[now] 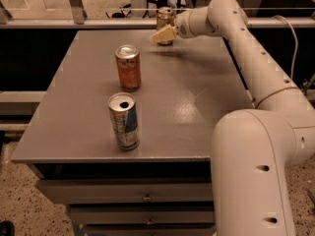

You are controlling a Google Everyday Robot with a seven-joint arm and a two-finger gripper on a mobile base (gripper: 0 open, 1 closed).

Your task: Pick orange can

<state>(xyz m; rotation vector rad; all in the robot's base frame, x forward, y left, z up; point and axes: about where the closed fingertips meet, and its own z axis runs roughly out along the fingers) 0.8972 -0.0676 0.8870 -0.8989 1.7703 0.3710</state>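
**At the far edge: reach made, grasp not confirmed**

At the back of the flat grey worktop (197,97), your target, the amber-orange soda can with the silver top rim (164,18), stands upright near the far edge. The white arm's cream-coloured end effector (161,35) sits low against the can's front, overlapping its lower body. You cannot tell from this view whether it is open, closed or already gripping.

The step in hand looks like the final approach, just short of a confirmed grasp. Next you need the can seated squarely in the end effector, a firm squeeze on its body, then a straight lift. The can is so close to the far edge that a sideways nudge could tip it off.

The deeper red-orange can (128,68) and the taller silver-and-blue can (124,122) stand well apart, nearer you. Leave both alone.
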